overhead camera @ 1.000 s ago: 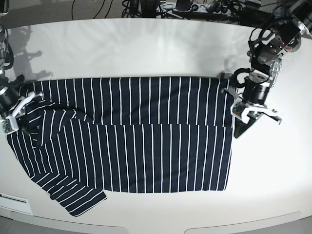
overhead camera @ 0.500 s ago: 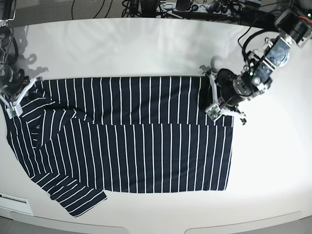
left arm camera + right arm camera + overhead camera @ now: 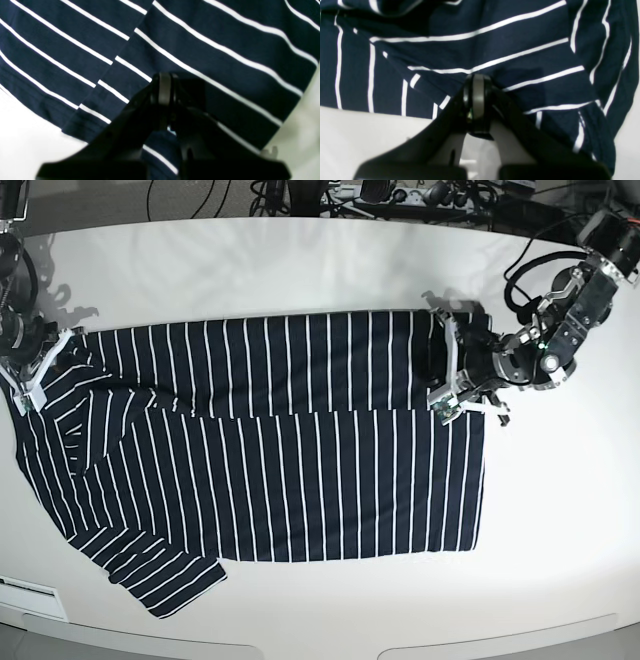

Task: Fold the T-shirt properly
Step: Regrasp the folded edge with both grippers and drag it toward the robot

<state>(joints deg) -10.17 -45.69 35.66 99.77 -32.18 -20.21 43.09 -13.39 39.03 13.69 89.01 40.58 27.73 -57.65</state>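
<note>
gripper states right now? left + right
Left gripper: shut, fingertips together, raised off the table at the T-shirt near its hem edge; grip on cloth can't be confirmed.
Right gripper: shut at the T-shirt's sleeve-side edge; whether cloth is pinched can't be told.

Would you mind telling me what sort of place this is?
Probably a robotics lab: a T-shirt lies on a bare white table, two robot arms work its ends, and cables trail behind.

From where I stand this looks like a robotics lab: a broad white table with rounded edges, a tangle of black cables along its far side (power strips among them, I think), and two robot arms mounted at its ends.
</note>
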